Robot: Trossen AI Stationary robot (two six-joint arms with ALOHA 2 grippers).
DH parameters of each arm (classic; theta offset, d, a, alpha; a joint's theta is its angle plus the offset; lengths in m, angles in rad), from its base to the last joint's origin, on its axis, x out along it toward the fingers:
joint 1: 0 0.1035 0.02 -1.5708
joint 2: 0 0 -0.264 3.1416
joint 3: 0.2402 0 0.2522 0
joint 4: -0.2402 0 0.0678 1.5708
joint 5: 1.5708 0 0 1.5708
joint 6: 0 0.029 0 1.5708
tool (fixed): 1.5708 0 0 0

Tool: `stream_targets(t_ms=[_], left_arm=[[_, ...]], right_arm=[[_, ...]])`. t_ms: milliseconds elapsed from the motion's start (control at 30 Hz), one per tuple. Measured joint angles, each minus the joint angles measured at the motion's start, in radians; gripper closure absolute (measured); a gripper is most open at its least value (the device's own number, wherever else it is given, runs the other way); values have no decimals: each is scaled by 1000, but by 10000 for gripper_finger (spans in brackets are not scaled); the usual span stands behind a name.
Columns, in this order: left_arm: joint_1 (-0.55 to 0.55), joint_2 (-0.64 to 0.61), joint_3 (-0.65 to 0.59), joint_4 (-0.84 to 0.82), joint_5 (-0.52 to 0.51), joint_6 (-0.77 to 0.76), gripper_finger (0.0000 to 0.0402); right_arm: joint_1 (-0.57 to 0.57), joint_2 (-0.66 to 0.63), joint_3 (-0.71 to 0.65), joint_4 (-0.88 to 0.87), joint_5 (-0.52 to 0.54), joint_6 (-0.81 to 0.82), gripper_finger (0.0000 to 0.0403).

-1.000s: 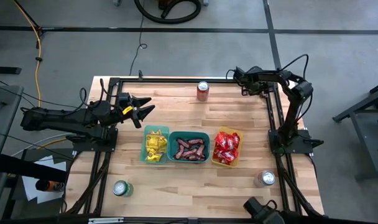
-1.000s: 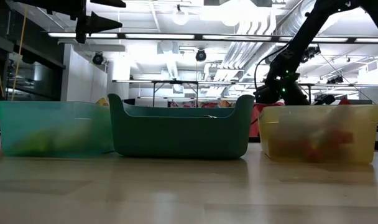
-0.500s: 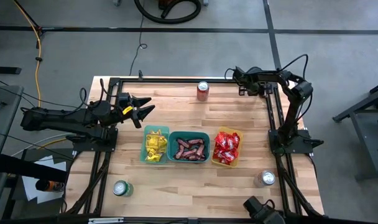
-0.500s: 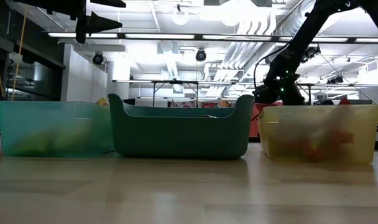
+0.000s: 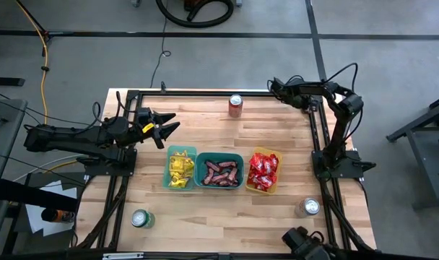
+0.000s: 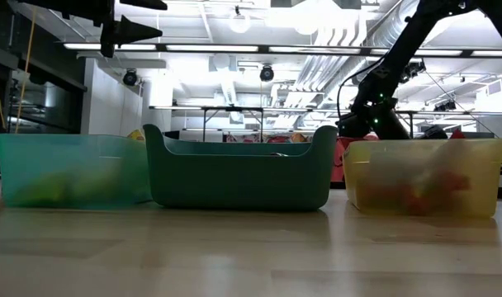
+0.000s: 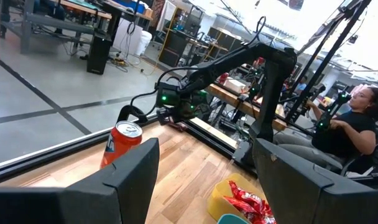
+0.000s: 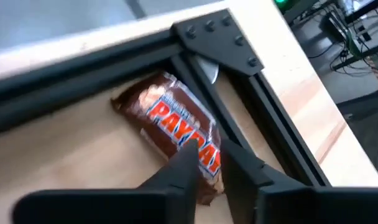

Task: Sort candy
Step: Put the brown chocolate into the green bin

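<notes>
Reaching into the far right corner of the light wooden table (image 5: 205,209), the right gripper (image 8: 211,171) has its two dark fingers nearly together, pinching the end of a brown PayDay bar with red and white lettering (image 8: 176,121) that lies flat on the wood against the black metal frame (image 8: 239,56). The left gripper (image 5: 169,129) hangs above the left side with fingers spread wide and nothing between them.

The rest of the candy sits mid-table: shiny yellow packets (image 5: 179,167) in the pale teal plastic bin (image 5: 168,173), dark brown bars (image 5: 219,172) in the dark green bin (image 5: 219,155), red packets (image 5: 263,170) in the yellow bin (image 5: 250,186). A red drink can (image 5: 235,105) stands at the far edge.
</notes>
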Motion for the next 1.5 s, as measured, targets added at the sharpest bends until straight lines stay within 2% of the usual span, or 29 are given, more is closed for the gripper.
stream_targets(t_ms=[100, 167, 300, 433, 633, 733, 1067, 1200, 1267, 1367, 1500], left_arm=[[0, 0, 0, 0, 0, -1, 156], [0, 0, 0, 0, 0, -1, 156], [0, 0, 0, 0, 0, -1, 156], [0, 0, 0, 0, 0, -1, 156], [0, 0, 0, -14, 0, 0, 156], [0, 0, 0, -39, 0, 1, 156], [0, 0, -1, -49, 0, 25, 156], [0, 0, -1, -49, 1, 27, 156], [0, 0, -1, -48, 0, 27, 156], [0, 0, -1, -48, 0, 27, 156], [0, 0, -1, -49, 1, 26, 156]], right_arm=[[0, 7, 1, -9, 25, 49, 385], [4, 28, 12, -39, 29, 73, 397], [15, 99, 52, -90, -36, 62, 400], [46, 164, 96, -147, -35, 28, 401], [24, 149, 93, -136, -138, -5, 402], [48, 139, 91, -97, -196, -95, 402], [262, 46, 90, -77, -279, -266, 403], [342, -37, 90, -103, -259, -287, 403], [352, -89, 90, -112, -236, -334, 403], [332, -163, 90, -96, -258, -450, 403], [240, -221, 77, -43, -398, -565, 398]])
